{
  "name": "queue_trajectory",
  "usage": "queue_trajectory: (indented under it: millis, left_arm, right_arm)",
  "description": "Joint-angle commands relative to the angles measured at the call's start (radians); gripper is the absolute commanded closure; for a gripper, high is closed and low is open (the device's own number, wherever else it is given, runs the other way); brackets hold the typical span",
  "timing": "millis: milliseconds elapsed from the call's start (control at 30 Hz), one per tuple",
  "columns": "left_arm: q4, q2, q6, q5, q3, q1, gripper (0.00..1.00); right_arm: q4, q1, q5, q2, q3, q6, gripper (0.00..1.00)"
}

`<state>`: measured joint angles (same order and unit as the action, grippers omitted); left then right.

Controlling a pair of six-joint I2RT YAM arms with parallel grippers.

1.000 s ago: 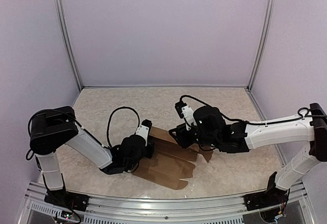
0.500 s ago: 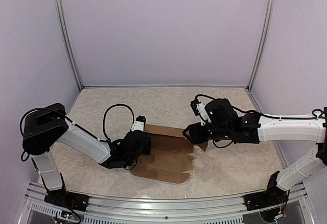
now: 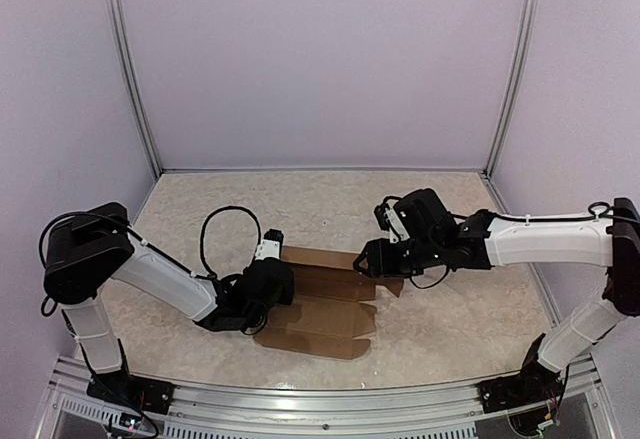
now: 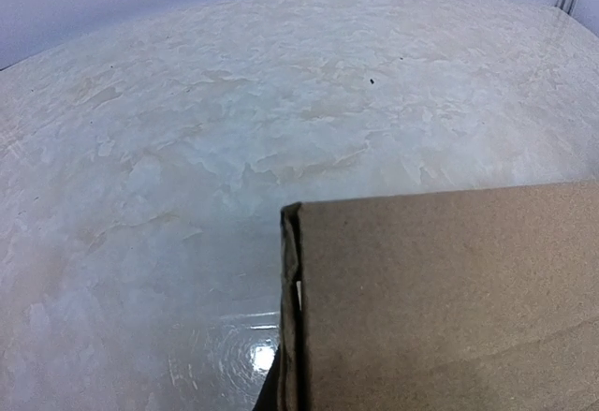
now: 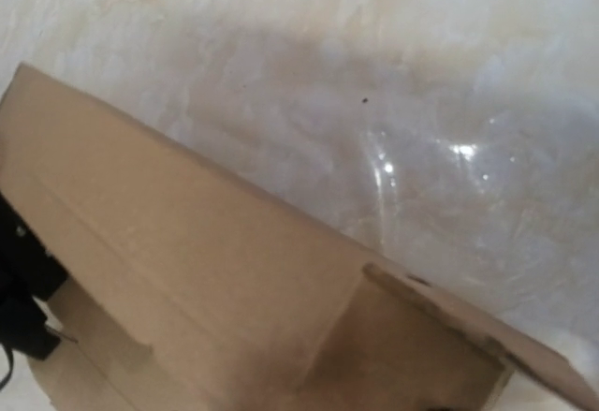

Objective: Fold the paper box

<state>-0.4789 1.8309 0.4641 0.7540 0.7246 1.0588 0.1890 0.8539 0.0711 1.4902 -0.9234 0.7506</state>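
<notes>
Top external view: the paper box [image 3: 322,311] is seen low in the centre of the frame, lying on the pale marbled bench [image 3: 460,334] between the two arms. It is spread out as brown cardboard panels marked by creases, with a small flap jutting out at its right end.

The left tool [image 3: 272,277] is set at the left edge of the cardboard, low over the bench. It is pressed together, and the box's edge appears to be pinched in it. A black cable [image 3: 215,234] is looped above the left arm. The right tool [image 3: 368,262] is placed at the upper right end of the box, where the flap sticks out. Whether it is spread or pressed together cannot be told, since its fingers are hidden in every view.

In the left wrist view, the lower right of the frame is filled by a doubled cardboard edge that runs out of the bottom of the frame; the fingers themselves are not seen. The glossy bench surface fills the rest.

In the right wrist view, a long cardboard panel is shown slanting from the upper left to the lower right, with a notched flap at its lower right end. A dark part is glimpsed at the lower left edge, but what it is cannot be told.
</notes>
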Motion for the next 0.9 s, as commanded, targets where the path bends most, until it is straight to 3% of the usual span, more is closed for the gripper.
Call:
queue_trajectory:
  millis: [0,233,600,867]
  left_arm:
    - [-0.004,-0.004,0.001,0.025,0.004,0.013,1.00]
    - [-0.010,-0.004,-0.005,0.023,0.002,0.013,1.00]
    - [-0.047,-0.042,-0.001,-0.024,-0.033,0.018,1.00]
    - [-0.053,-0.072,0.023,-0.059,-0.043,0.023,1.00]
  right_arm:
    - [-0.026,-0.019,0.039,0.034,-0.020,0.071,0.46]
    - [-0.133,-0.018,0.067,0.060,0.022,0.152,0.49]
    - [-0.308,-0.020,0.080,0.060,0.082,0.259,0.61]
    - [-0.348,-0.020,0.086,0.035,0.081,0.259,0.69]
